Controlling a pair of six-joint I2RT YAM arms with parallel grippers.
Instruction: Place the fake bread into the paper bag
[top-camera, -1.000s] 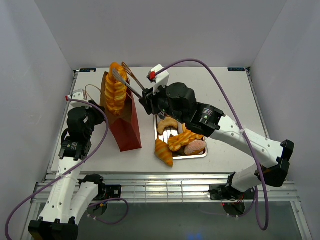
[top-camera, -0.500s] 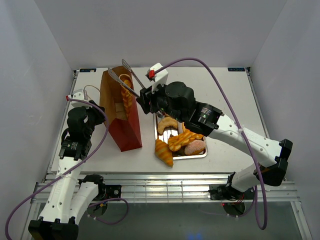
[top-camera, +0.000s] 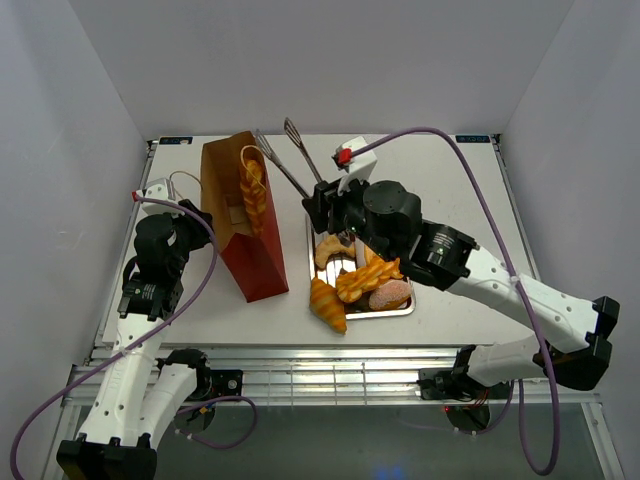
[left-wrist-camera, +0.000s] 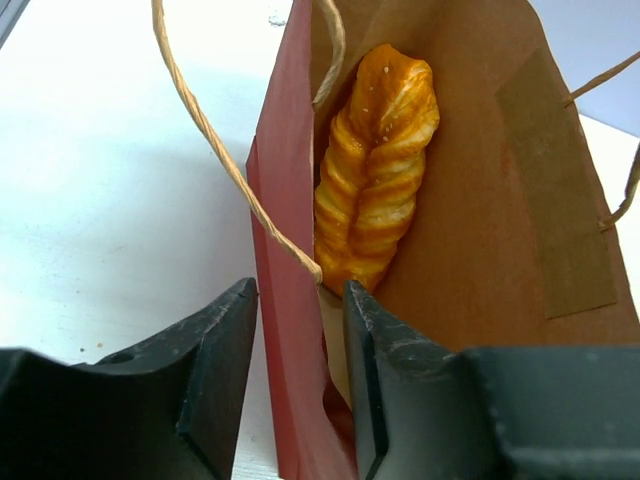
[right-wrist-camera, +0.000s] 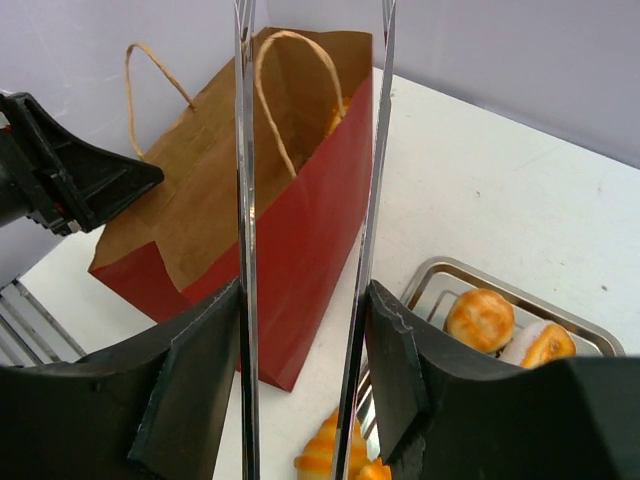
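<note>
The red paper bag (top-camera: 258, 265) stands open at the table's left. One golden braided loaf (top-camera: 252, 190) lies inside it, clear in the left wrist view (left-wrist-camera: 375, 170). My left gripper (top-camera: 198, 226) is partly open around the bag's near wall (left-wrist-camera: 290, 250), one finger outside and one inside. My right gripper (top-camera: 318, 195) is shut on slim metal tongs (top-camera: 288, 160), whose arms (right-wrist-camera: 243, 200) stand open and empty above and right of the bag (right-wrist-camera: 300, 230). More bread sits on the silver tray (top-camera: 408, 311): a croissant (top-camera: 335, 250), a braided loaf (top-camera: 365, 280) and a pinkish one (top-camera: 390, 294).
A croissant (top-camera: 328, 305) hangs off the tray's near left corner. In the right wrist view, two round rolls (right-wrist-camera: 480, 318) lie in the tray (right-wrist-camera: 590, 335). The bag's cord handles (left-wrist-camera: 215, 150) arch over its mouth. White walls enclose the table.
The tongs held the braided loaf above the bag, lowered it in and let it go. The right arm has now drawn back to the right with the tongs empty.
</note>
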